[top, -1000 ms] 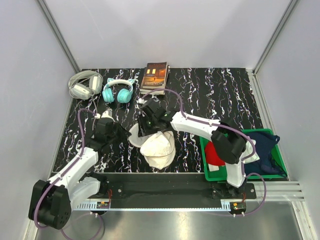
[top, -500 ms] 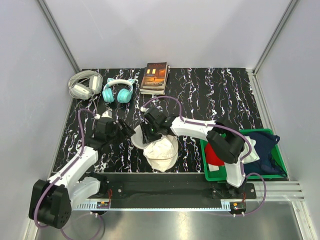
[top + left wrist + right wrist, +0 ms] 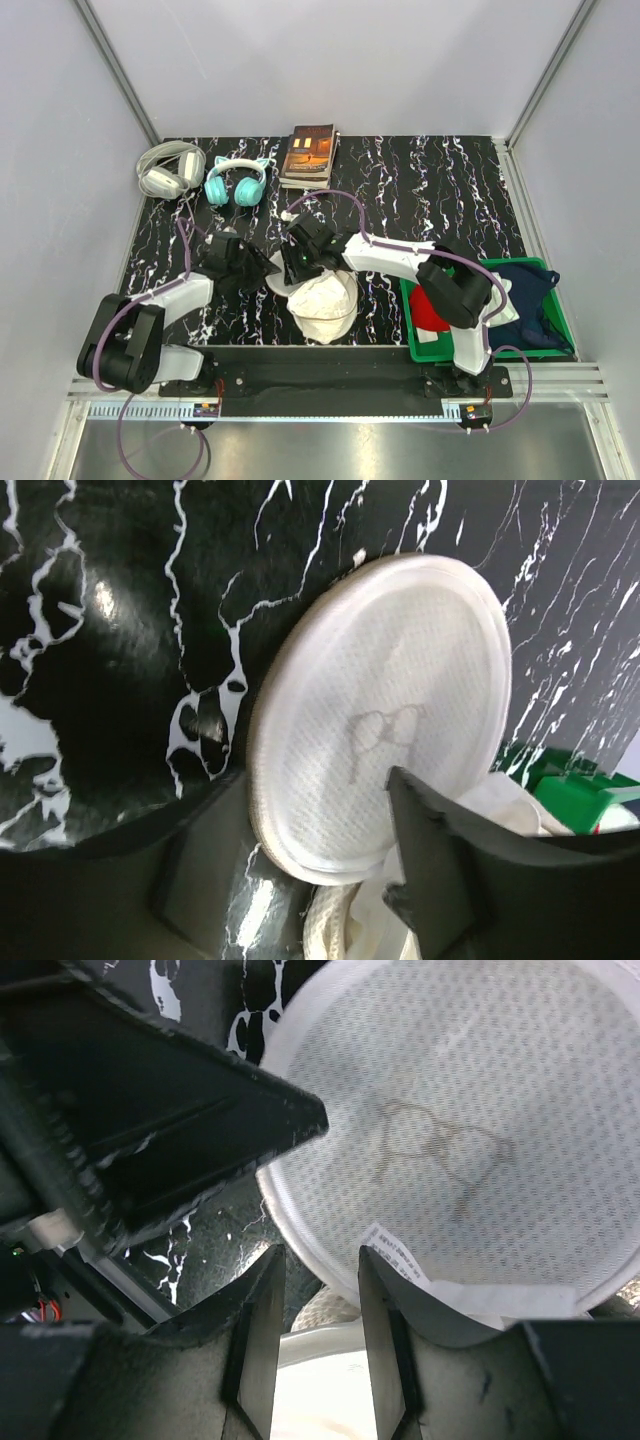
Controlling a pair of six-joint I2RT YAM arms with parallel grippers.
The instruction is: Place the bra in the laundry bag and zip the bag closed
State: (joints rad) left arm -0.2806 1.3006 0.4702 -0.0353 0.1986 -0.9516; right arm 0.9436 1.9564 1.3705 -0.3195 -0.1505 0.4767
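Round cream-white mesh laundry bag [image 3: 380, 720], white padded bra [image 3: 505, 798] bunched behind its flat face, left gripper [image 3: 318, 810] spread wide astride the rim, right gripper [image 3: 322, 1260] narrowed over it, grip unclear, one green tray [image 3: 413, 345] holding one red cloth [image 3: 428, 312], one dark blue cloth [image 3: 530, 290], two headphones [image 3: 168, 170] far left.
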